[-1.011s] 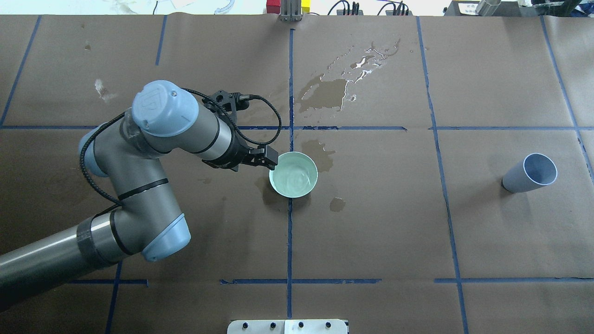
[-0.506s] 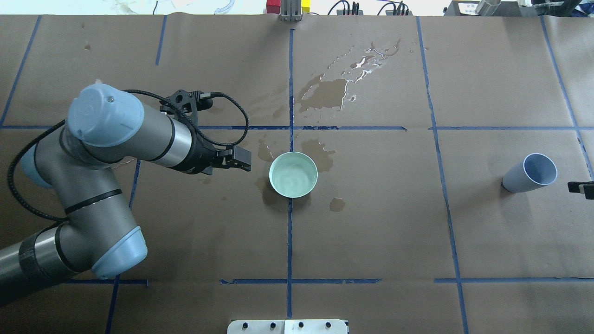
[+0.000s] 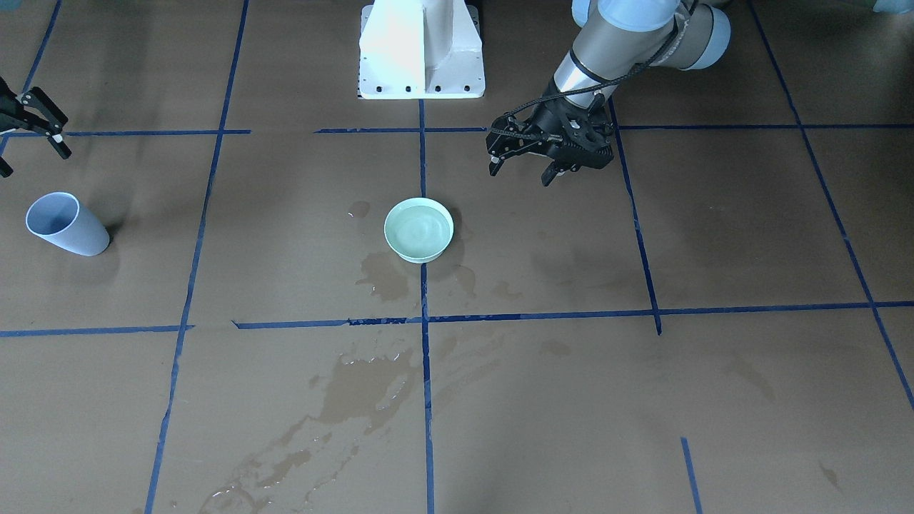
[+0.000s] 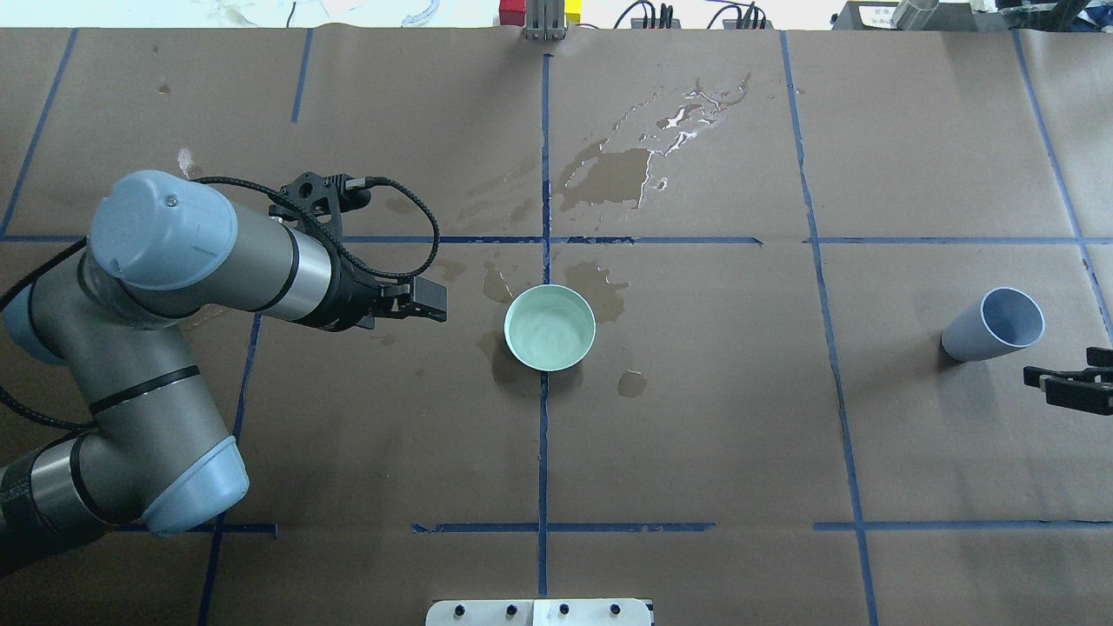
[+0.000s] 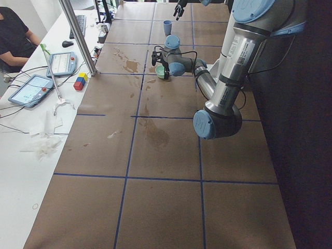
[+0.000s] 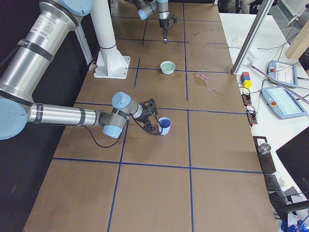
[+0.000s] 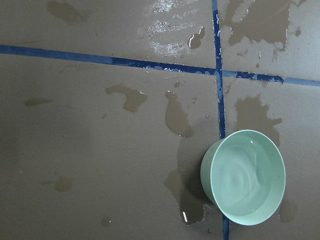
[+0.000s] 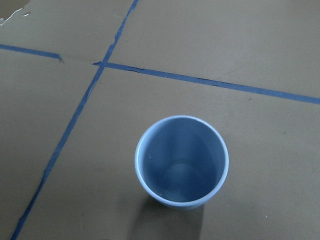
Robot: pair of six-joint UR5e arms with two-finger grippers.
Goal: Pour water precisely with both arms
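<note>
A pale green bowl [image 4: 549,328] stands upright at the table's middle with clear water [image 7: 247,175] rippling in it. It also shows in the front view [image 3: 418,230]. My left gripper [image 4: 430,300] hovers to the left of the bowl, apart from it. In the front view it [image 3: 520,171] is open and empty. A light blue cup [image 4: 991,324] stands upright at the far right and looks empty in the right wrist view [image 8: 181,161]. My right gripper [image 3: 32,153] is open and empty, close to the cup on the robot's side. In the overhead view it [image 4: 1061,376] enters at the right edge.
Dark wet stains [image 4: 609,174] spread over the brown paper beyond the bowl, with smaller ones around it. Blue tape lines [image 4: 543,452] cross the table. The white pedestal [image 3: 421,50] stands at the robot's edge. Tablets [image 5: 33,88] and a seated person lie past the far edge.
My left gripper left the bowl's rim and drew back to the left. The bowl stayed put. My right gripper came into view at the right edge, near the blue cup.
</note>
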